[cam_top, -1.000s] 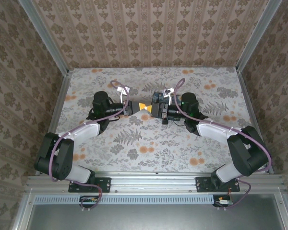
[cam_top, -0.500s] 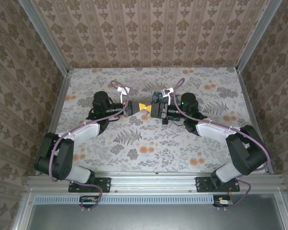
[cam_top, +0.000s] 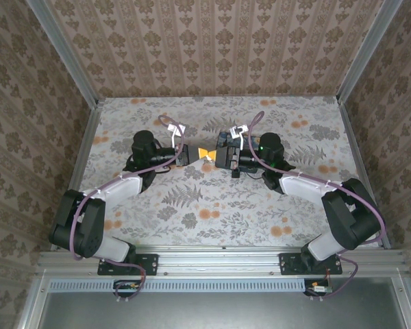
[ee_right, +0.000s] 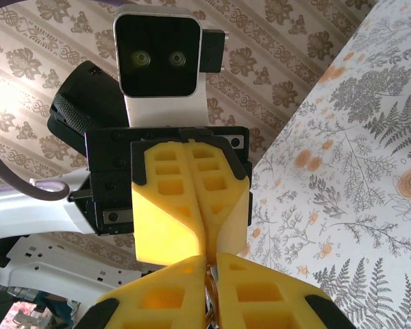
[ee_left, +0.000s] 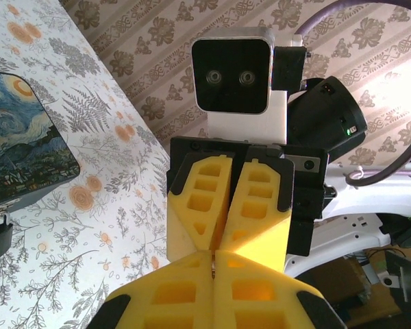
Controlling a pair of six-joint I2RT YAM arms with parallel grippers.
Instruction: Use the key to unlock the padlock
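Though my left gripper [ee_left: 213, 255] and right gripper [ee_right: 207, 260] are pinched shut, tip to tip, what they hold is hidden. I'd expect the key to be stiff and slippery, so I should pinch its flat head.

Left tool [ee_left: 212, 255] and right tool [ee_right: 208, 260] yellow-fingered — table [cam_top: 212, 205] grey-leafed, orange-flowered; walls [cam_top: 212, 41] beige damask.

Arms [cam_top: 123, 184]: two, at the table [cam_top: 212, 205] near edge
Grippers: left gripper [cam_top: 200, 151], right gripper [cam_top: 211, 153], two, above the table
Yellow fingers [ee_left: 195, 205]: four
Wrist cameras [ee_left: 233, 75]: two
Painted case [ee_left: 20, 157]: one, on the table
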